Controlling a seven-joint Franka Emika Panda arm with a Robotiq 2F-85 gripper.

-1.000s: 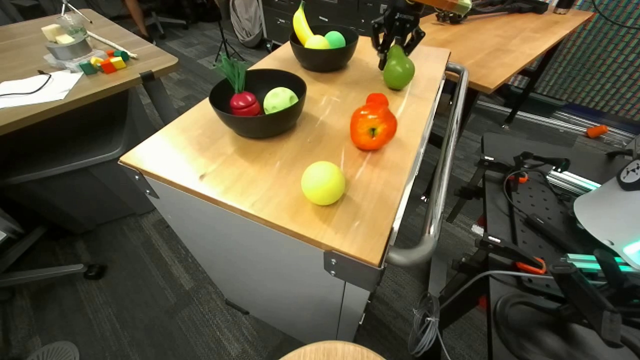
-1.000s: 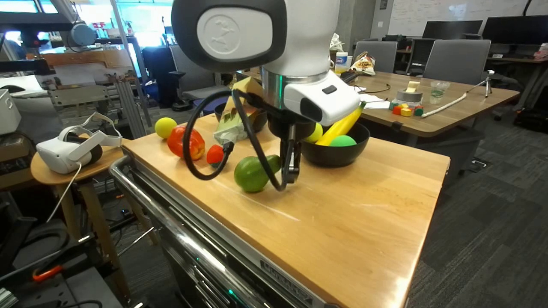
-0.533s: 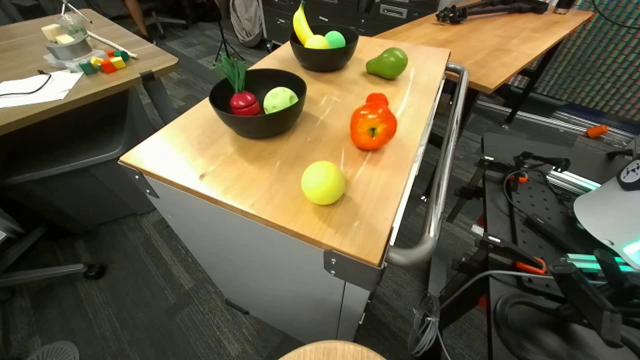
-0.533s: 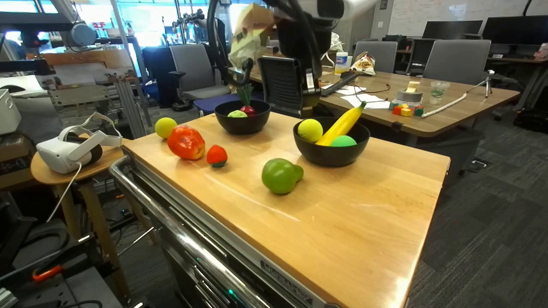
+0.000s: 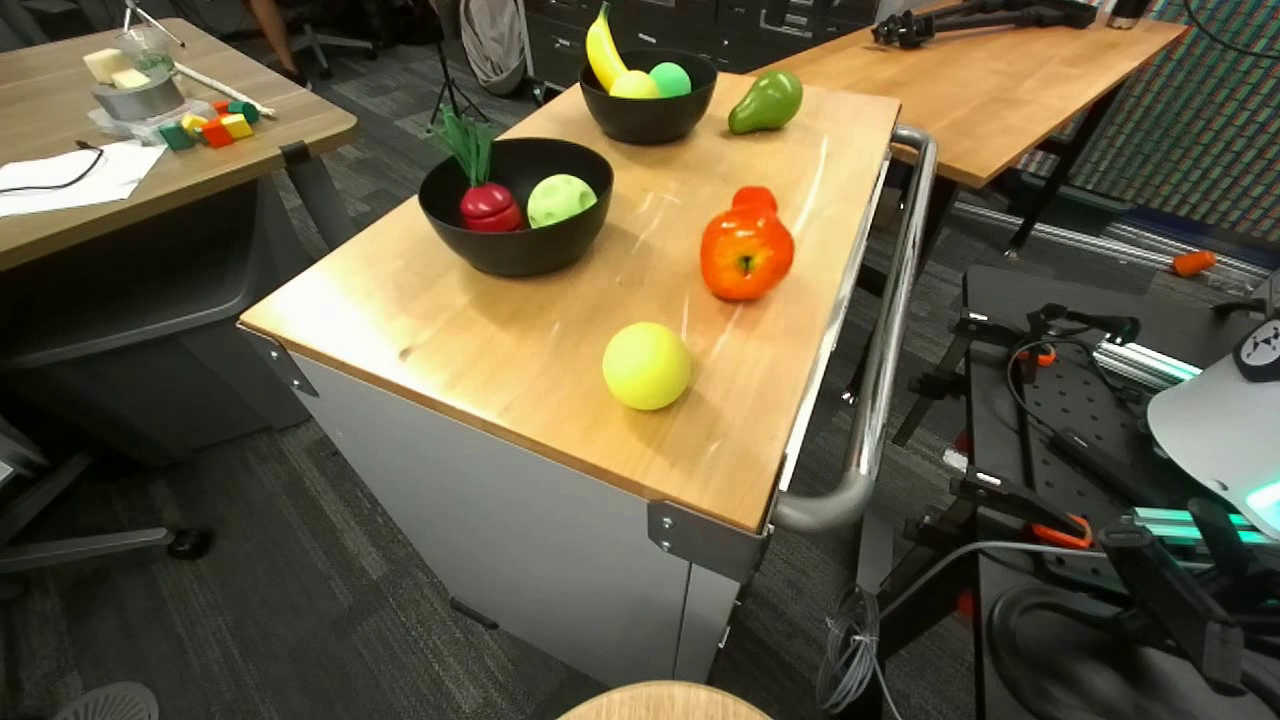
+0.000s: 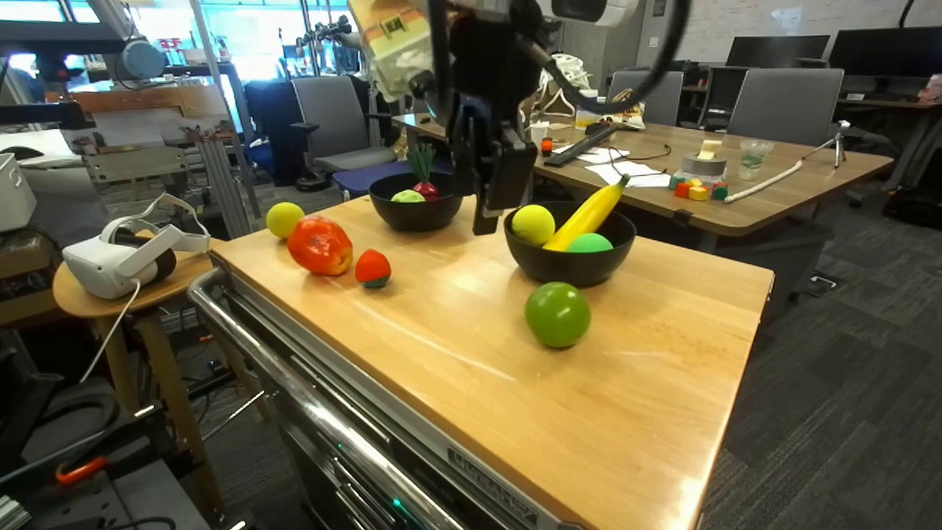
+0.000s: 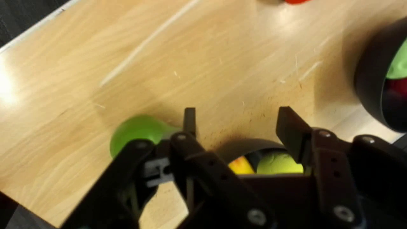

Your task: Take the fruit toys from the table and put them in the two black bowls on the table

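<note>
Worktop (image 6: 647, 412) of pale, scratched wood bears a glossy green pear (image 5: 767, 102), on its side near a round, matte black bowl (image 5: 648, 122). Over the worktop hangs the tool (image 7: 237, 116), released, its fingers (image 7: 291, 133) spread, with the pear lower and off to one side, partly hidden in the wrist view. Of two bowls, the one by the pear holds one banana (image 5: 603, 50), one yellow ball (image 5: 633, 85), one green ball (image 5: 671, 79), the matching bowl (image 5: 515, 255) one leafy red bulb (image 5: 490, 208) and one dimpled pale-green ball (image 5: 560, 200); one lumpy orange-red fruit (image 5: 746, 252), one small red fruit (image 6: 373, 266) and one loose yellow ball (image 5: 646, 366) sit on the worktop.
</note>
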